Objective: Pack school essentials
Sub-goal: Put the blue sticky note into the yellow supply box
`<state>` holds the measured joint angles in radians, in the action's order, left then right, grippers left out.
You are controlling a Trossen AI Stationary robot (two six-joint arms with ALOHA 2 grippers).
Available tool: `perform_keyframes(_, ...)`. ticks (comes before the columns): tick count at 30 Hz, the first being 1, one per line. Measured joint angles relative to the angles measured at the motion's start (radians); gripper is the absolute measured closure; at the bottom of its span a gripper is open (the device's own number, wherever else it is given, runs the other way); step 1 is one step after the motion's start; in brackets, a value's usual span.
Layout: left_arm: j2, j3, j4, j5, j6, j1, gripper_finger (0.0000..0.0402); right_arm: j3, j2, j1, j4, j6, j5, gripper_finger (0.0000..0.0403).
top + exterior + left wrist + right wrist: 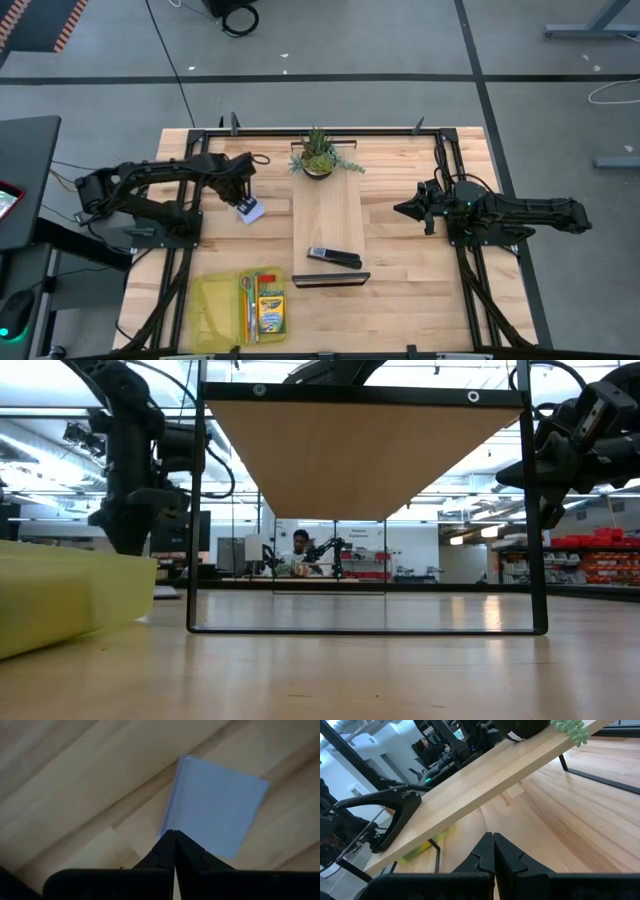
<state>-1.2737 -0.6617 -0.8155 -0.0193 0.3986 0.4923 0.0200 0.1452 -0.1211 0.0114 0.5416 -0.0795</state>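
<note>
**Left wrist view: gripper over the note pad**

Left gripper (174, 832) hangs just above the pale note pad (212, 810), fingers pressed together with nothing between them; tips sit at the pad's near edge, likely lining up a pick. Yellow case (238, 307) with the crayon box (271, 312) lies well apart, toward the table's front edge. Right gripper (403, 209) waits, jaws pressed together, empty, facing the raised board (328, 215).

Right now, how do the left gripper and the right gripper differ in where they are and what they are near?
The left gripper is down over the pale blue-white note pad on the table's left part; the right gripper has nothing at its tips. The left one stays beside the raised wooden shelf; the right one points toward that shelf and the black stapler-like object. Both are shut.
</note>
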Motion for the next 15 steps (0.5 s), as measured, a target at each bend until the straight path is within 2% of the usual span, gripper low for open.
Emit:
perform_keyframes(4, 0.000, -0.047, 0.007, 0.002, 0.024, 0.005, 0.0392, 0.000, 0.004, 0.000, 0.000, 0.000, 0.000, 0.0397)
perform_keyframes(8, 0.000, -0.078, -0.024, 0.072, 0.061, 0.006, 0.0383, 0.000, 0.006, 0.000, 0.000, 0.000, 0.000, 0.0397)
perform_keyframes(11, 0.000, -0.088, -0.068, 0.097, 0.061, 0.026, 0.0355, 0.000, 0.007, 0.000, 0.000, 0.000, 0.000, 0.0397)
perform_keyframes(15, 0.000, -0.088, -0.098, 0.041, -0.005, 0.065, 0.0304, 0.000, 0.007, 0.000, 0.000, 0.000, 0.000, 0.0397)
